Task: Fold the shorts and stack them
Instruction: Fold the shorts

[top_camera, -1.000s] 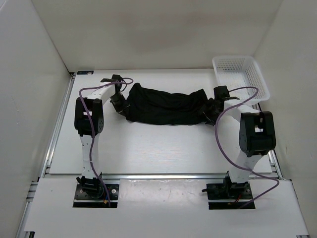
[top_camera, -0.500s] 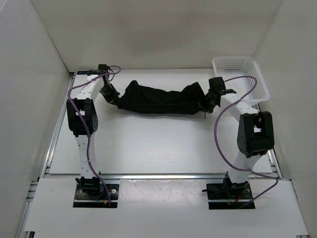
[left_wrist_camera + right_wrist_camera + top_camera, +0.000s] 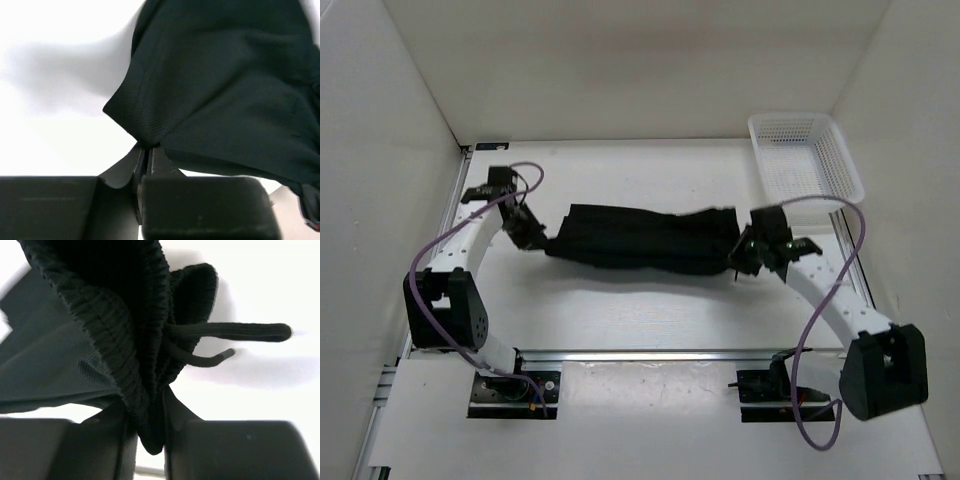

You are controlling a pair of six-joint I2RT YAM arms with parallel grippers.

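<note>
Jaws clenched at both ends: the left gripper (image 3: 537,240) pinches a hem corner of the black shorts (image 3: 645,240), which stretch across the middle of the table (image 3: 650,310); the right gripper (image 3: 743,256) clamps the ribbed waistband (image 3: 115,325), drawstring (image 3: 225,332) dangling, white mesh basket (image 3: 850,172) beyond.

No readable text, label or number shows anywhere.

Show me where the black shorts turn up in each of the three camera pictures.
Top external: shorts stretched across the middle of the table, between the left gripper and right gripper.
Left wrist: shorts fill the upper right, one corner pinched at bottom centre.
Right wrist: shorts fill the centre and left, drawstring sticking out right, pinched at the bottom.
Shared landmark: the white table behind the fabric in all three.
</note>
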